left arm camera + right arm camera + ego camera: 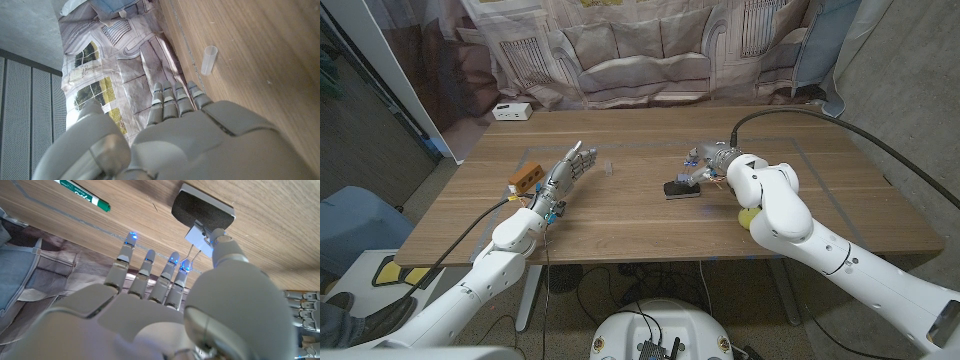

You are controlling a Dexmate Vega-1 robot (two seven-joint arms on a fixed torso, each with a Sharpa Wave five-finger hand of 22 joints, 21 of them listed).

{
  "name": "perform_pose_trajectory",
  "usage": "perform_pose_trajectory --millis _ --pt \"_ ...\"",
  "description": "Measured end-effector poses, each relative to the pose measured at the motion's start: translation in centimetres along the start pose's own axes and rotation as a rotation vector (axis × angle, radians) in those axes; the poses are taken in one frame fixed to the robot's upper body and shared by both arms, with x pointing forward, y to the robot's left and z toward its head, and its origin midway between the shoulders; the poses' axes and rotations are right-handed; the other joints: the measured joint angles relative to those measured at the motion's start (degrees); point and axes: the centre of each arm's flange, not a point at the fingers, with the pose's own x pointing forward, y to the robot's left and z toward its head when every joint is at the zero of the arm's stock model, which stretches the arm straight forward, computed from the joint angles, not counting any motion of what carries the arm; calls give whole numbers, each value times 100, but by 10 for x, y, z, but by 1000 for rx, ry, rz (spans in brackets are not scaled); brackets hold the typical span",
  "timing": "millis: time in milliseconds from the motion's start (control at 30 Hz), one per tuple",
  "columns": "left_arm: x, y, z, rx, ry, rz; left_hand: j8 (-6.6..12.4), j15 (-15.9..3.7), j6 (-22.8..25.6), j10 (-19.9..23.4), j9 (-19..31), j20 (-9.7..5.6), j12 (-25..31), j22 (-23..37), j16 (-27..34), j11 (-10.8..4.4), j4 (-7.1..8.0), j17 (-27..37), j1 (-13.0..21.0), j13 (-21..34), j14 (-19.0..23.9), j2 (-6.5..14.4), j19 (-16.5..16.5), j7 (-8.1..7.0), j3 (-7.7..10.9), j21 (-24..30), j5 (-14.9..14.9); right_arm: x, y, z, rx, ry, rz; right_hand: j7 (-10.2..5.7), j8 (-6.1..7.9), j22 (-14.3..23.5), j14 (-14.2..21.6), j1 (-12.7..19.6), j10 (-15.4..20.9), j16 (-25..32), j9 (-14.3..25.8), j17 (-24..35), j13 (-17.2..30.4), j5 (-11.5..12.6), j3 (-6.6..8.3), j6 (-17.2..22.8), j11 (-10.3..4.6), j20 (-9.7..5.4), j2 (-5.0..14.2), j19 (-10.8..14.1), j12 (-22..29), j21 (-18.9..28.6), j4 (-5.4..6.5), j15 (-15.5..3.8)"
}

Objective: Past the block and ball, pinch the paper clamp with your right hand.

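Two hands: the right hand (712,158) is at work; the left hand (563,172) waits well apart over the desk (640,225).
Paper clamp: the pale blue-grey paper clamp (203,211) is at the black eraser just past the right hand's thumb, its wire handles pointing back toward the fingers.
Right hand state: fingers (150,270) extended side by side, thumb reaching to the clamp's handles; whether it already presses them I cannot tell, and no pinch is closed yet.
Left hand state: fingers spread and straight, holding nothing; a short clear tube (210,60) lies just beyond its fingertips.
Ball: a yellow-green ball (748,218) sits behind the right hand, near the forearm.
Block: an orange block (525,180) lies just beside the left hand, on its outer side.
Marker: a green marker (82,196) lies beyond the right hand's fingers, well apart from the clamp.
Doing it well: probably bring a fingertip down opposite the thumb so both meet on the wire handles, not the pale blue-grey body; close slowly, since a light clamp could skid across the wood.
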Motion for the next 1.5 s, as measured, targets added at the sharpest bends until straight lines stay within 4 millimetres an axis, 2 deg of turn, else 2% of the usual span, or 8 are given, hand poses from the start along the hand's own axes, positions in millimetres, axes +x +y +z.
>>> perform_pose_trajectory --millis 200,400,733,767,1100,1300,1333,1500 --pt "0 0 0 0 2 2 0 0 0 0 0 0 0 0 0 0 0 0 0 0 0 0 0 0 0 0 0 -1 -1 -1 9 -2 -18 15 73 0 177 16 297 45 -34 0 0 -39 -79 326 5 -56 31 92 51 0 -31 10" --pt "0 -1 -1 -1 3 3 0 0 0 0 0 0 0 0 0 0 0 0 0 0 0 0 0 0 0 0 0 -2 -1 -2 19 -2 -43 238 149 -1 583 76 618 130 -68 -8 0 -84 -138 550 11 -106 90 204 58 0 -43 -10" --pt "-1 0 -3 -1 7 6 0 0 0 0 0 31 1 30 0 0 0 0 0 0 0 0 31 0 0 0 0 -2 -4 -3 28 -1 -80 476 205 -1 906 162 1091 184 -101 -17 -21 -117 -182 864 15 -160 172 319 151 0 -87 -36" --pt "-1 0 -3 -1 7 6 0 0 0 0 0 31 1 30 0 0 0 0 0 0 0 0 31 0 0 0 0 -2 -4 -3 29 -1 -80 366 216 -1 946 184 1179 195 -104 -17 -20 -139 -182 1018 3 -166 194 326 170 0 -87 -43" --pt "-2 1 -6 -4 12 9 0 0 0 2 0 31 1 30 0 -1 1 0 1 0 0 0 31 0 0 0 0 0 -5 -2 20 4 -95 370 248 -2 1331 470 1525 264 -140 -16 -53 -162 -152 1239 13 -227 434 386 163 0 -140 -82" --pt "-2 2 -6 -5 12 9 0 0 0 1 0 31 2 30 0 -1 -17 0 1 0 0 -1 31 0 18 0 0 2 -5 0 14 8 -94 363 247 -2 1451 546 1763 335 -155 1 -77 -278 -139 1247 37 -259 509 418 157 0 -126 -102" --pt "-2 2 -6 -6 12 9 0 0 0 1 0 31 4 30 0 -1 -18 0 1 0 0 -1 31 0 19 0 0 2 -5 0 13 8 -95 363 241 -2 1451 584 1855 350 -158 21 -67 -316 -142 1246 -17 -259 547 418 169 0 -122 -102" --pt "-2 4 -6 -6 10 9 0 0 0 1 0 31 4 29 0 -1 -18 0 1 0 0 -1 31 0 19 0 0 3 -6 1 12 10 -97 364 220 -2 1583 581 1986 383 -158 39 -67 -429 -219 1246 44 -263 550 422 169 0 -44 -106"
